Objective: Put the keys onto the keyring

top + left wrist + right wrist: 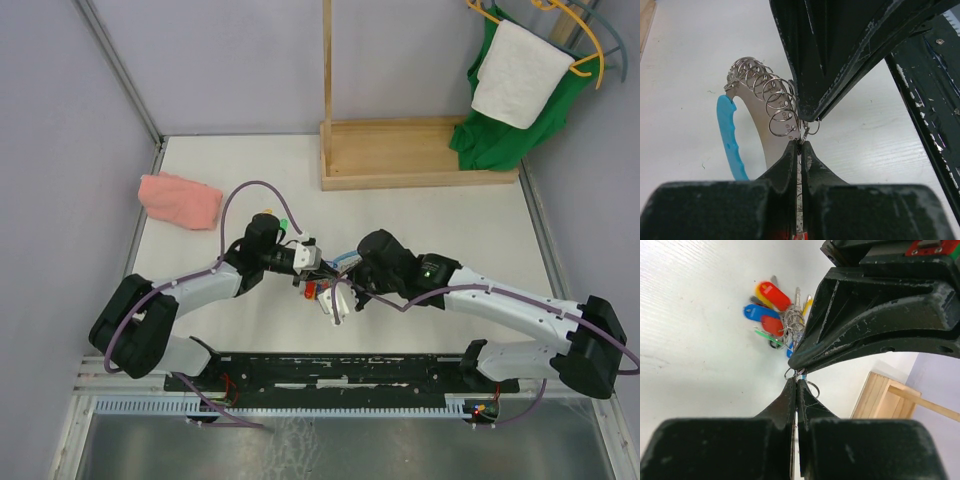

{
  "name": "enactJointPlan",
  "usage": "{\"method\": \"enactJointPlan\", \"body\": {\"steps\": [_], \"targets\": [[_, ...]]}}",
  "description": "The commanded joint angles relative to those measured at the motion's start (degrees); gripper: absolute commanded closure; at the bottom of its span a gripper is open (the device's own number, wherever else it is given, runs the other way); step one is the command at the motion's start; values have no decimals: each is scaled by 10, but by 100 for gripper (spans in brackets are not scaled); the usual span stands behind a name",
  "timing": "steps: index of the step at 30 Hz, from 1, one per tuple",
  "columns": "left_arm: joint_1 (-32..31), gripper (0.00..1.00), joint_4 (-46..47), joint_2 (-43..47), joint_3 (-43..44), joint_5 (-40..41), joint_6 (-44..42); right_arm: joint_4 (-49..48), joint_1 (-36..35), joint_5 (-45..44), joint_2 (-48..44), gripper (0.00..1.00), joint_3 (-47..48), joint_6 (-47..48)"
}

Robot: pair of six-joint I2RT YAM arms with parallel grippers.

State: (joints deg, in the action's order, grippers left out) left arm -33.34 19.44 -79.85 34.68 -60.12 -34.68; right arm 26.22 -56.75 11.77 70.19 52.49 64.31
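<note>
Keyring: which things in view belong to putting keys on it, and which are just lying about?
Job: keyring, keys, left gripper, right gripper.
Lying about: pink cloth, wooden stand, green garment, white towel.

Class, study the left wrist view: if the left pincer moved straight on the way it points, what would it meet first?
The left pincer would likely meet the right pincer first. It sits tip to tip just ahead, with a small wire ring where they meet. Depth is hard to judge.
</note>
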Motion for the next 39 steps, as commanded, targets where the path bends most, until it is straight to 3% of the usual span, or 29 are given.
{"method": "enactJointPlan", "body": {"steps": [1, 5, 16, 23, 27, 32, 35, 39], "targets": [[4, 97, -15, 16, 13, -10, 7, -42, 2, -38, -41, 99, 0, -14], [10, 97, 22, 28, 2, 6, 57, -64, 2, -66, -56, 99, -34, -27], [13, 97, 289, 35, -62, 45, 269, -212, 2, -43, -46, 99, -124, -81], [9, 97, 310, 10, -71, 93, 280, -235, 2, -77, -26, 97, -124, -165], [2, 97, 306, -1, -77, 124, 261, -220, 2, -89, -66, 80, -141, -252], [-28, 97, 262, -18, -61, 192, 217, -191, 2, -129, -134, 58, -153, -431], [-57, 97, 237, -34, -48, 243, 191, -124, 2, -202, -174, 50, -132, -537], [-103, 97, 214, -67, -24, 327, 160, -7, 2, -302, -210, 30, -74, -692]]}}
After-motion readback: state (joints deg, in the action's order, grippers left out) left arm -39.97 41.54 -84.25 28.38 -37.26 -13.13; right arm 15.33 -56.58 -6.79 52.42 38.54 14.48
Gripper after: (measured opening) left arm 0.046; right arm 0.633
